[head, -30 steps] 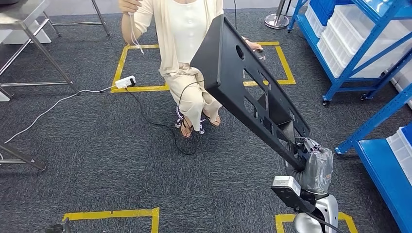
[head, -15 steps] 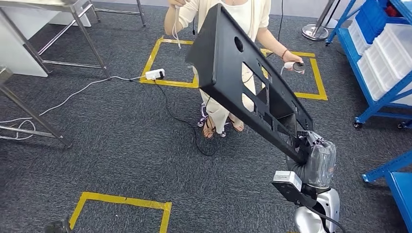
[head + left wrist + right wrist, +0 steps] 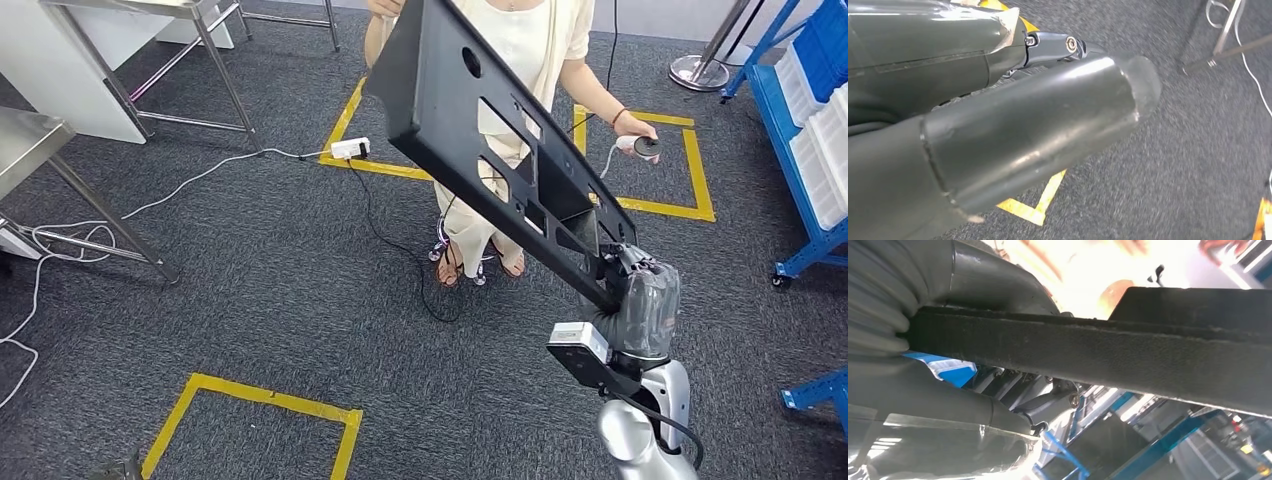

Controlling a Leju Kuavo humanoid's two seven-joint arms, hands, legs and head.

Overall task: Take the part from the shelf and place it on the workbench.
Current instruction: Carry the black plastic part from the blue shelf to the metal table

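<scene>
Gripping the black part [image 3: 480,140], right hand [image 3: 640,310]; a person [image 3: 520,60] just beyond; left hand [image 3: 998,135] grasp unclear.

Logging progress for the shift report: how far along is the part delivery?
Done: the black part is off the shelf. In hand: the right hand grips its lower end, holding it raised above the carpet near a person. Left: setting it on the workbench; a steel table stands at left.

Open carpet [image 3: 270,290] is seen at left, bounded by the counter [image 3: 30,140], while the way ahead is blocked by a person [image 3: 520,60] behind the part [image 3: 480,140].
</scene>
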